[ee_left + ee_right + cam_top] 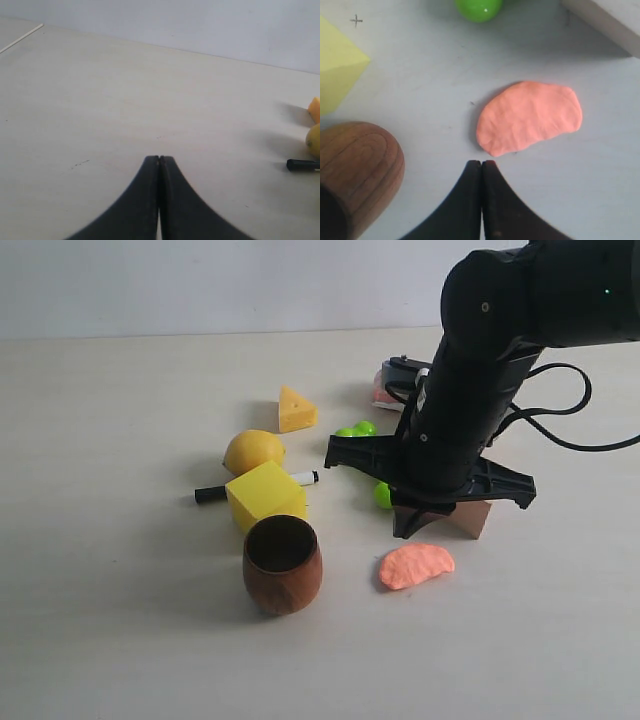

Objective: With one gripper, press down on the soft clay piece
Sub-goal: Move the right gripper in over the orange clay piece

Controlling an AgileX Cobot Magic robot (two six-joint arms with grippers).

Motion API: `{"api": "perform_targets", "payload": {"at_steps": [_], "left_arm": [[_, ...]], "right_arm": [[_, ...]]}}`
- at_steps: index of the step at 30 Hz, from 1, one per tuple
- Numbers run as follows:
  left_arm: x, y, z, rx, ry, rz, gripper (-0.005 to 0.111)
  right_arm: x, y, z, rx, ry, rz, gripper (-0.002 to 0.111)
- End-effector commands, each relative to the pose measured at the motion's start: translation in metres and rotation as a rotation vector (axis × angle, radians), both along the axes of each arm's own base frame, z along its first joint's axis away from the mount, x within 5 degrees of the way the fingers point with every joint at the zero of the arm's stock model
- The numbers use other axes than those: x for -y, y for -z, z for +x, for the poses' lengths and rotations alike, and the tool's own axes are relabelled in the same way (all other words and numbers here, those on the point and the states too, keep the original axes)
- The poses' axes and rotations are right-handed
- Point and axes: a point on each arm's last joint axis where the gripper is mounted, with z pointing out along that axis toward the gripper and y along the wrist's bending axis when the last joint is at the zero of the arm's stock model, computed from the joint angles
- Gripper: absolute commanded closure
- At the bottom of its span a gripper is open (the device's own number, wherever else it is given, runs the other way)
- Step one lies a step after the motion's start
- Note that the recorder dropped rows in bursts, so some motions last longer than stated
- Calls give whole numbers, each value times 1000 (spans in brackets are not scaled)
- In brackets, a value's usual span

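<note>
**Right tool.** The right tool (481,164) is clenched: its two black fingers (462,210) meet along their full visible length, with no gap at the tips and nothing held between them. In the exterior view the right tool (408,530) points down at the worktop (120,640) from a bulky black arm that enters from the upper right.

**Soft clay piece.** The soft clay piece (530,117) lies flat on the worktop just beyond the tool tip. In the right wrist view a narrow strip of bare worktop separates the tip from the nearest edge of the clay, so the two are apart. In the exterior view the soft clay piece (415,565) sits just in front of the tool. Its long axis runs across that view, rising slightly toward the right. The arched edge faces the arm and the straighter edge faces the camera. The surface is matte and faintly uneven.

**Surroundings.**
- A wooden cup (282,565) stands upright to the left of the clay, near it but not touching.
- A yellow cube (265,495) sits just behind the cup.
- A green ball (382,494) lies beside the arm.
- A wooden block (475,518) shows partly behind the tool.
- Farther left are a marker (212,494), a lemon (253,451) and a cheese wedge (296,410).

**Left tool.** The left tool (159,160) is likewise clenched and empty, over bare worktop. The marker, lemon and cheese wedge are well apart from it, at the edge of its view.
</note>
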Motion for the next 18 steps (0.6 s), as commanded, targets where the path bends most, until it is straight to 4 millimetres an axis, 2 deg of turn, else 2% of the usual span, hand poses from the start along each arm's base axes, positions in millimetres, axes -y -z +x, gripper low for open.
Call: {"api": "perform_targets", "payload": {"at_steps": [1, 18], "left_arm": [[0, -3, 0, 25, 6, -2, 107], [0, -3, 0, 25, 6, -1, 107]], "right_arm": [[-2, -1, 1, 15, -4, 5, 108], [-3, -2, 3, 35, 4, 22, 108]]}}
